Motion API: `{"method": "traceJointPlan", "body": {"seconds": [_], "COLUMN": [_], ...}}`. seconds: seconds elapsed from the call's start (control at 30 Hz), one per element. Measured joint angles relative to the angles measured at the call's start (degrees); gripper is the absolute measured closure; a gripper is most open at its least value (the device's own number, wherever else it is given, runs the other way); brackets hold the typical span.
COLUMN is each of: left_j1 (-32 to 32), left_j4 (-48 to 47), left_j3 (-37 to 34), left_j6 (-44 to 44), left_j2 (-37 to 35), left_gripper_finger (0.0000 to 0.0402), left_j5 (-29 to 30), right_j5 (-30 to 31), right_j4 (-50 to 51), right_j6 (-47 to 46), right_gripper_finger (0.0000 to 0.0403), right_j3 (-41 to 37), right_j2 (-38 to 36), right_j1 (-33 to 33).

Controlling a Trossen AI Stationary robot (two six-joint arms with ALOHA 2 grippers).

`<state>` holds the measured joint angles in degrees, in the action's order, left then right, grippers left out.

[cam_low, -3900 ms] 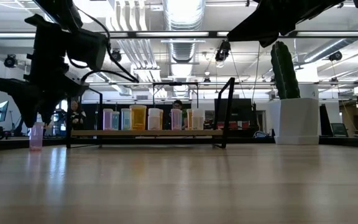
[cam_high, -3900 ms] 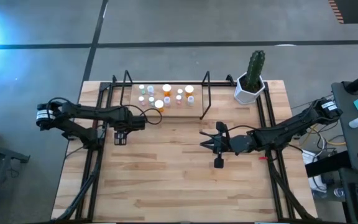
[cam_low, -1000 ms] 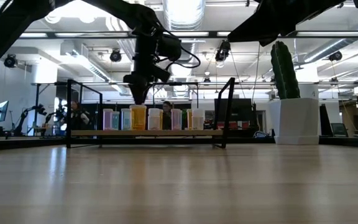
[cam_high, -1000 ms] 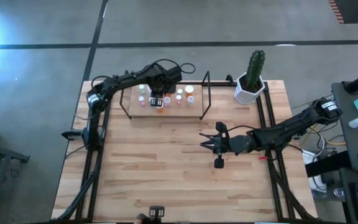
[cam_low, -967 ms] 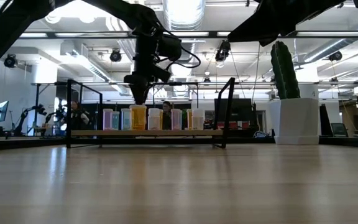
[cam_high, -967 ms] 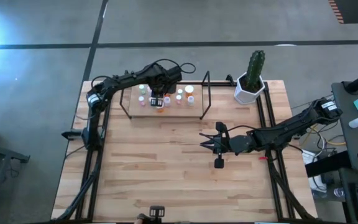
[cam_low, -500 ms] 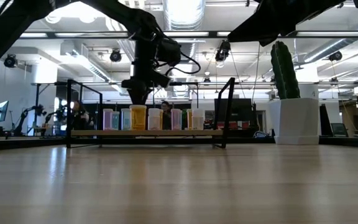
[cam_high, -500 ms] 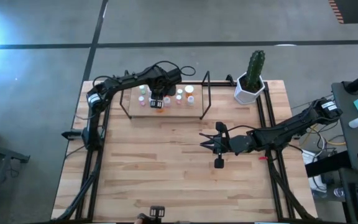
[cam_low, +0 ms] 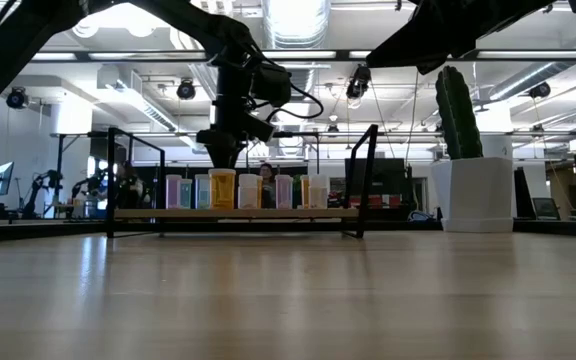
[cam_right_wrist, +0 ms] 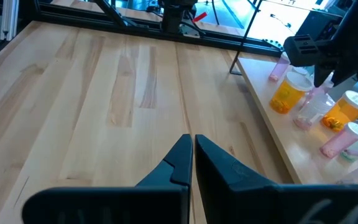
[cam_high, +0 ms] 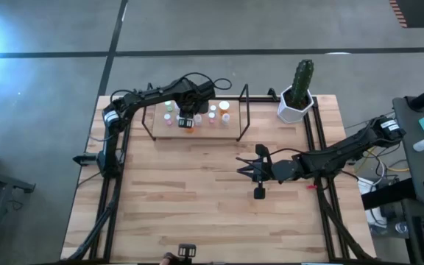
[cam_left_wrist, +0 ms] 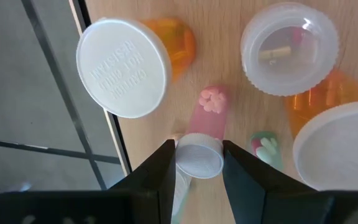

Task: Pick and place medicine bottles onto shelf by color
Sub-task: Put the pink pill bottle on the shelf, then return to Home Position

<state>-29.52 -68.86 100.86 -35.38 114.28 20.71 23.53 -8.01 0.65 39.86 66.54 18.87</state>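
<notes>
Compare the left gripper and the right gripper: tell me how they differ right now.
The left gripper is over the shelf, among the bottles; the right gripper is over bare tabletop mid-table. The left gripper's fingers clasp a small pink bottle by its white cap; the right gripper's fingers are shut on nothing. The left gripper points down; the right gripper lies level. Both are dark two-finger grippers.

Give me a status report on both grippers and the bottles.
Left gripper over the shelf, shut on a pink bottle. Right gripper shut, empty, waiting mid-table. Neighbouring bottles crowd close; nothing else obstructs.
</notes>
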Motion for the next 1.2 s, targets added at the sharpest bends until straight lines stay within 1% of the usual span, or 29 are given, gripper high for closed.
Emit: {"method": "traceJointPlan", "body": {"seconds": [0.4,0.77,0.97,1.2], "left_j1": [0.0,0.58,0.88,1.71], "left_j4": [-0.02,-0.59,-0.59,-2.77], "left_j3": [-0.37,-0.46,-0.46,0.67], "left_j6": [-0.99,-0.98,-1.0,-1.02], "left_j2": [0.0,0.0,0.0,-1.58], "left_gripper_finger": [0.0306,0.0242,0.0236,0.0235], "left_j5": [-0.48,-0.74,-0.66,3.17], "right_j5": [0.02,0.01,0.0,0.02], "right_j4": [0.0,0.0,0.0,0.0], "right_j6": [0.02,0.02,0.02,0.26], "right_gripper_finger": [0.0394,0.0394,0.0394,0.0394], "right_j3": [-0.02,0.0,-0.01,0.0], "right_j2": [0.0,0.0,0.0,0.0], "right_j1": [0.0,0.0,0.0,0.0]}}
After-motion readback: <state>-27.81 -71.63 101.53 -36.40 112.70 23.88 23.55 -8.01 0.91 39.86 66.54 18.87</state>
